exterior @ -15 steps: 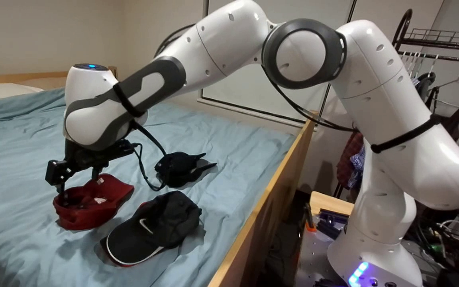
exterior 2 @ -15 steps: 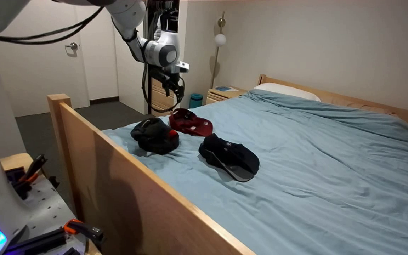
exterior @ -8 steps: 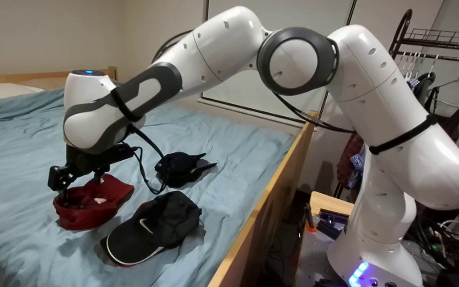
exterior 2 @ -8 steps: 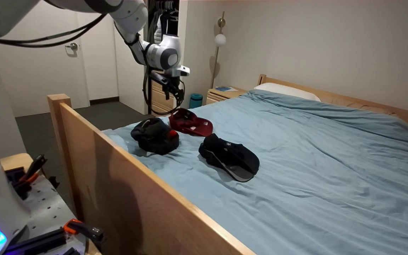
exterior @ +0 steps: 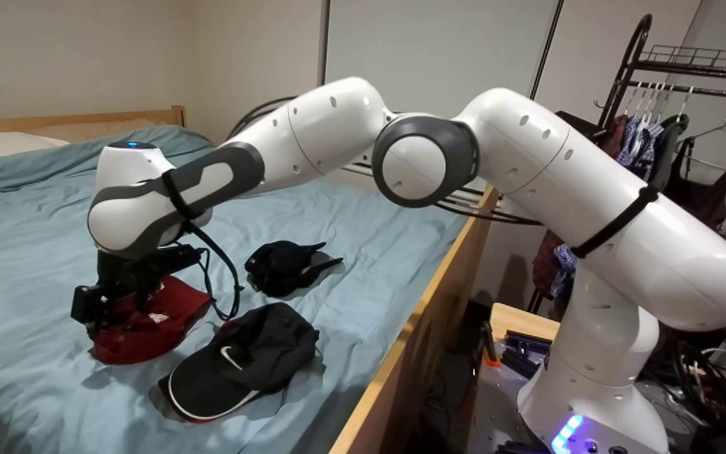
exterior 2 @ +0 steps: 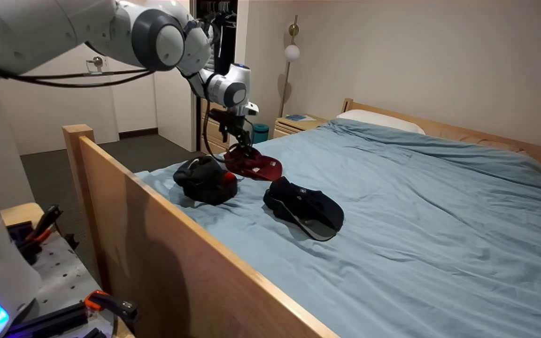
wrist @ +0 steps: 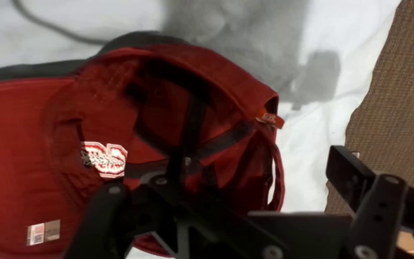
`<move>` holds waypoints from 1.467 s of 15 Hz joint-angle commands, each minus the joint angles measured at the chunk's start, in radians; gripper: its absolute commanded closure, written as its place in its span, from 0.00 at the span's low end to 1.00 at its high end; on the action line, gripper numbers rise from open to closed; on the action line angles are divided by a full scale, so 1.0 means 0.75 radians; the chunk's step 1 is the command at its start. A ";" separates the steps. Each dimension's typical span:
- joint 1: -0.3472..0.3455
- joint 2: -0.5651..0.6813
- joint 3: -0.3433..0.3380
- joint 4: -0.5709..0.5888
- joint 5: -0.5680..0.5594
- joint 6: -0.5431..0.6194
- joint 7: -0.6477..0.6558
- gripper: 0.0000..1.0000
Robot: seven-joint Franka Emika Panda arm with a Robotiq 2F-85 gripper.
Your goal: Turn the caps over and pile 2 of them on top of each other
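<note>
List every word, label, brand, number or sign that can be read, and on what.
No words or numbers can be read.
White-trimmed black cap: white swoosh, a sign without letters.
Red cap, inside: white-and-red emblem, lettering unclear.
Red cap's brim sticker: print too small.
Red cap's orange tag: too blurred.
Other black cap: pale mark too small.
</note>
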 commanded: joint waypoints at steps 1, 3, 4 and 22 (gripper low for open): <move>-0.027 0.197 0.057 0.317 0.024 -0.121 -0.128 0.00; -0.018 0.264 0.060 0.425 0.010 -0.174 -0.141 0.00; -0.014 0.288 0.063 0.464 0.007 -0.208 -0.149 0.00; 0.011 0.367 0.141 0.649 0.039 -0.348 -0.214 0.99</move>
